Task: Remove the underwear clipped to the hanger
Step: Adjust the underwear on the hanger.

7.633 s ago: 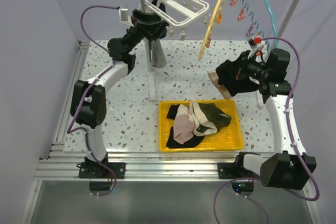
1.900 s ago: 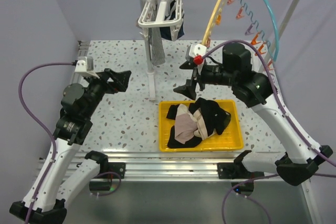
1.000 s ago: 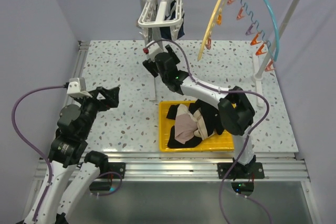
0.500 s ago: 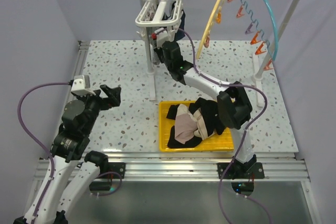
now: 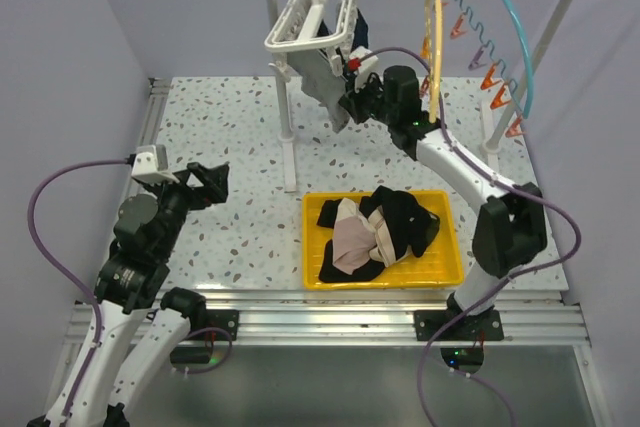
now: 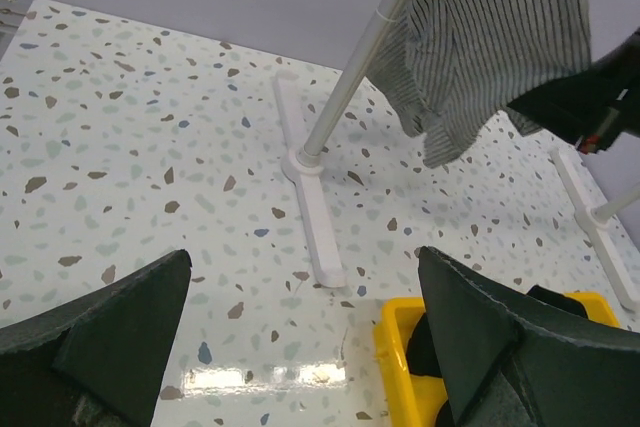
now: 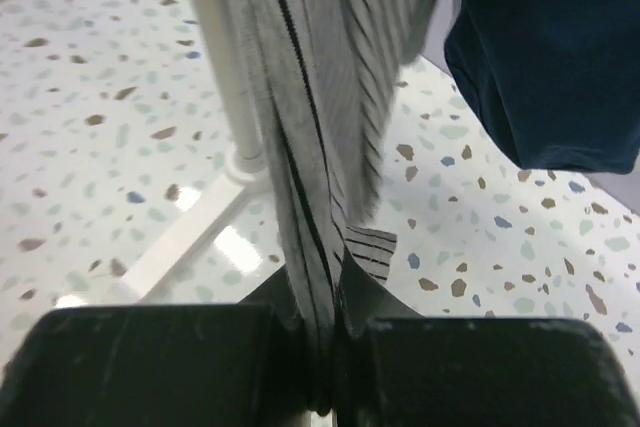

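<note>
The left pincer (image 5: 206,183) hovers above the left part of the speckled bench (image 5: 220,127), its jaws spread fully apart and holding nothing. To its right, an upright stand post (image 5: 288,137) rises from the bench. The white clip hanger (image 5: 310,12) hangs tilted from the top rail, and two pieces of underwear are clipped to it: the grey striped garment (image 5: 322,87) hangs down and the navy garment (image 5: 358,25) sits just beside it, to the right. The right pincer (image 5: 347,104) is closed tight on the lower hem of the grey striped garment; the wrist view shows the cloth pinched between both fingers. Nearer the arm bases, the yellow tray (image 5: 455,247) rests on the bench and holds a heap of loose garments (image 5: 375,232) in black, pale pink and cream.
</note>
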Robot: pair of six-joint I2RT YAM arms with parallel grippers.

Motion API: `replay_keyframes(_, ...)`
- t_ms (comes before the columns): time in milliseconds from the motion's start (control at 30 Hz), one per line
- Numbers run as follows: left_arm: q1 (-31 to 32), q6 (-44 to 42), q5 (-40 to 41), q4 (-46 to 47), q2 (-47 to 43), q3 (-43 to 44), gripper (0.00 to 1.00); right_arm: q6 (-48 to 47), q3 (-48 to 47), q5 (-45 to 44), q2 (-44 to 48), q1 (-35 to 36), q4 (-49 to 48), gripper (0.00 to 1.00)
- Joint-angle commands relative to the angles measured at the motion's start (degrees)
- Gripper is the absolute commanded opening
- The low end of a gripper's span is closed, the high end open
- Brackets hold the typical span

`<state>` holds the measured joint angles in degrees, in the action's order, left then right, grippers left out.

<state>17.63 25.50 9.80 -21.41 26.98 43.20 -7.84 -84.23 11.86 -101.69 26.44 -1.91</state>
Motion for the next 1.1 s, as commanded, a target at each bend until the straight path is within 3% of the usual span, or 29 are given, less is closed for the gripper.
replay_keyframes(0,-0.49,-0.01,-0.4,3.91,0.7,-0.66,1.0,-2.8,3.18,12.56,10.09,-0.94,1.74,0.0)
replay_keyframes(133,-0.49,0.17,-1.45,6.02,2.28,-0.75,1.0,-3.06,5.47,20.29,16.43,-2.26,6.12,0.0)
replay_keyframes(300,-0.49,0.08,-2.86,7.96,3.78,-0.31,1.0,-0.17,8.37,21.8,21.43,-3.06,6.66,0.0)
replay_keyframes(567,-0.49,-1.15,-3.3,7.96,4.04,0.57,1.0,3.44,12.06,22.94,24.26,-2.97,5.87,0.0)
replay_keyframes(833,-0.49,-1.59,-3.74,8.23,4.13,0.57,1.0,10.2,12.95,30.85,24.52,-2.97,4.2,0.0)
replay_keyframes(1067,-0.49,-1.68,-3.83,8.14,3.87,0.66,1.0,13.2,14.44,26.74,25.84,-2.97,4.81,0.0)
